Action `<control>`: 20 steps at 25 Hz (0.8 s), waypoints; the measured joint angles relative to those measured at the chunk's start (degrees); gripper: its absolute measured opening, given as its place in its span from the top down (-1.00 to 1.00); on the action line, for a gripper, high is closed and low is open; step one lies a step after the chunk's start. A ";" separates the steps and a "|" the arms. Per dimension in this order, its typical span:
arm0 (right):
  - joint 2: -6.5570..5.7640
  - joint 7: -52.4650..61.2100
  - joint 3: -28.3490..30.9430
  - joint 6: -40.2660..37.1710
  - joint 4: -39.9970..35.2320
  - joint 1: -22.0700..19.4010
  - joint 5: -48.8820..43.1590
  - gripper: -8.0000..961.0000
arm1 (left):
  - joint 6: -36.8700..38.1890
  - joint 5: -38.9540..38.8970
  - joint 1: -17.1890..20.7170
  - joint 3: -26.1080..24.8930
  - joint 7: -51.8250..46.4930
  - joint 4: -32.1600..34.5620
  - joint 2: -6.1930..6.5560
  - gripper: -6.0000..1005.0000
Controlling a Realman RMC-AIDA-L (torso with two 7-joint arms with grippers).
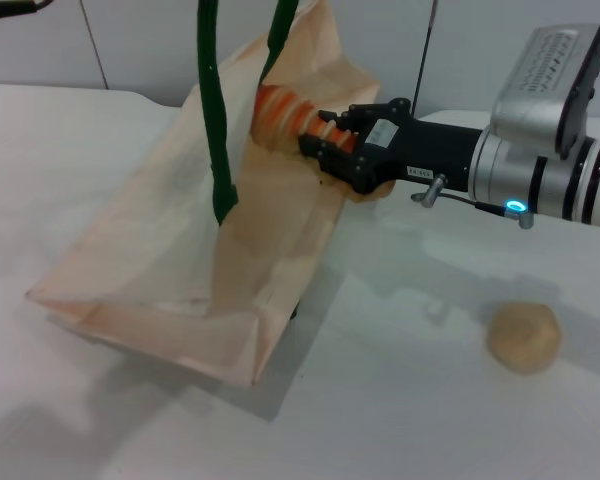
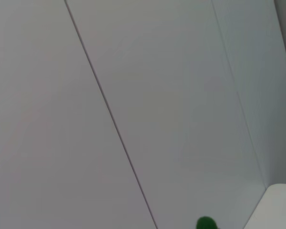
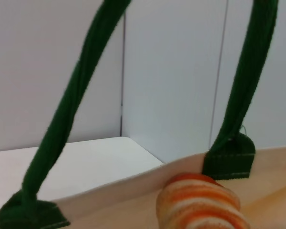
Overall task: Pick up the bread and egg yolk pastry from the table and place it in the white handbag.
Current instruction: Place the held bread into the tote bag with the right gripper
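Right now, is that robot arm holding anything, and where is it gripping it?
Yes. The right gripper holds the bread by one end, its free end poking into the white handbag.

Right arm (image 1: pixel 550 150): silver-grey ribbed housing, white cylindrical wrist, black rings, glowing blue-cyan light. Black end effector (image 1: pixel 330 130), small white label, text unreadable; thin metal fitting beneath, possibly screw.
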 joint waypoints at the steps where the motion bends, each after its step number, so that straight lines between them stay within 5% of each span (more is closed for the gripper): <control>1: 0.00 0.03 0.00 0.32 0.00 0.00 0.05 0.31 | 0.04 -0.01 -0.04 0.11 0.00 0.00 0.00 0.69; 20: 0.08 1.43 -3.33 2.73 -0.17 2.10 0.24 0.33 | 0.18 -0.15 -1.89 1.24 0.00 -0.91 0.00 0.68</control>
